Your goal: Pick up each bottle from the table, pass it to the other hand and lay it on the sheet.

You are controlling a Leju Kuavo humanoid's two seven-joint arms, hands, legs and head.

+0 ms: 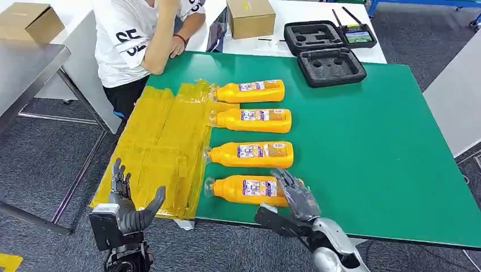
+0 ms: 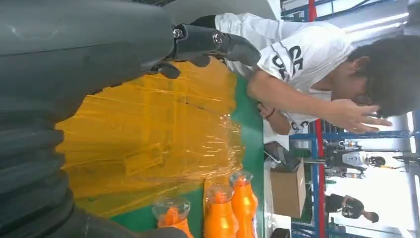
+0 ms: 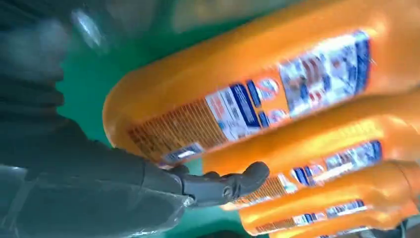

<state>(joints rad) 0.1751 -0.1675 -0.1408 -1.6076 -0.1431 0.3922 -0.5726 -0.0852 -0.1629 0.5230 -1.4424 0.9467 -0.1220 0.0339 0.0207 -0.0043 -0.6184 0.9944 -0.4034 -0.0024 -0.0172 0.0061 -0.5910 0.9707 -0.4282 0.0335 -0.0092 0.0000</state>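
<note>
As bottle (image 1: 249, 189) lies, right hand (image 1: 296, 194) touches

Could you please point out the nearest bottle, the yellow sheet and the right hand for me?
nearest bottle (image 1: 249, 190): head view, on its label.
yellow sheet (image 1: 161, 147): head view, on its middle.
right hand (image 1: 296, 195): head view, on the hand's back.

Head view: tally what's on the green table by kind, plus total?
Orange bottles: 4
Yellow plastic sheet: 1
Black foam case halves: 2
Total: 7
</note>
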